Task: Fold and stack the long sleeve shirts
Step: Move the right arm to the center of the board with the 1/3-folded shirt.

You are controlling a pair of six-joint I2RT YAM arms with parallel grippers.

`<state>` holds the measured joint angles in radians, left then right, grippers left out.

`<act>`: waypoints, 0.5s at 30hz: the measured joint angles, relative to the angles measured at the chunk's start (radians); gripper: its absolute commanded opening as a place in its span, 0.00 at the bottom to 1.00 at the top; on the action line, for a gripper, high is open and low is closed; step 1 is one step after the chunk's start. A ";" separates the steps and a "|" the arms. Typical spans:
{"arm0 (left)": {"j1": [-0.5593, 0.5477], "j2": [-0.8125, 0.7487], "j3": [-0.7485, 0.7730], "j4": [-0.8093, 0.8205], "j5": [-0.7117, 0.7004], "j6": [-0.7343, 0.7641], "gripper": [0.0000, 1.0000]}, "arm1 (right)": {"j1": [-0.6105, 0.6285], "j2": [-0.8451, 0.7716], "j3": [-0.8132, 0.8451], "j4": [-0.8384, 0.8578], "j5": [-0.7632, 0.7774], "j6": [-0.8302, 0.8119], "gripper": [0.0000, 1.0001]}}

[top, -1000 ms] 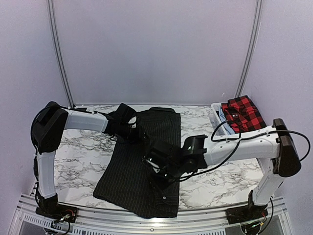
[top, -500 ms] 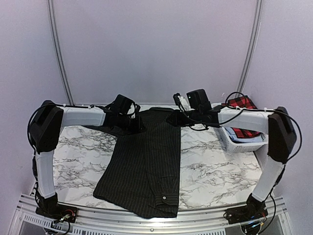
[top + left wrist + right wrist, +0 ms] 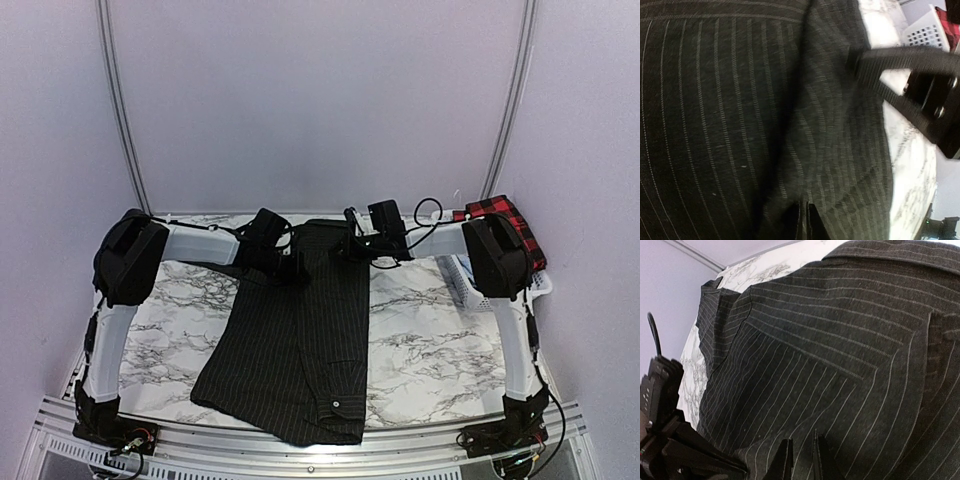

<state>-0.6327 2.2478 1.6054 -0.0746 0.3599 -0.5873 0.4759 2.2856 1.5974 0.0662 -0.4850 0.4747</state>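
On the top camera I see the black pinstriped button-up cloth shirt point(image 3: 290, 350) lying flat on the white marbled bench point(image 3: 440, 350). My left end effector point(image 3: 292, 270) and right end effector point(image 3: 345, 247) are at the middle of its far half, and the red-and-black checked cloth shirt point(image 3: 505, 215) sits atop the white plastic lattice basket point(image 3: 458, 278) at far right. My left wrist camera shows that end effector pinched shut on pinstriped cloth, and my right wrist camera shows the same grip there.
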 measured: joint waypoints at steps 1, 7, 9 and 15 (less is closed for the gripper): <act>0.002 0.007 0.000 -0.001 -0.007 0.000 0.06 | -0.005 0.021 0.025 0.005 -0.005 0.006 0.11; 0.011 0.017 0.000 -0.003 -0.061 -0.009 0.08 | -0.037 0.201 0.260 -0.019 -0.010 0.043 0.11; 0.012 0.019 0.000 -0.004 -0.073 -0.011 0.10 | -0.039 0.255 0.327 -0.039 -0.004 0.050 0.11; 0.014 0.020 0.000 -0.005 -0.098 -0.014 0.19 | -0.050 0.322 0.421 -0.082 0.014 0.072 0.11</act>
<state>-0.6186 2.2677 1.6054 -0.0795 0.2615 -0.6010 0.4259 2.6080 2.0182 -0.0154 -0.4709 0.5465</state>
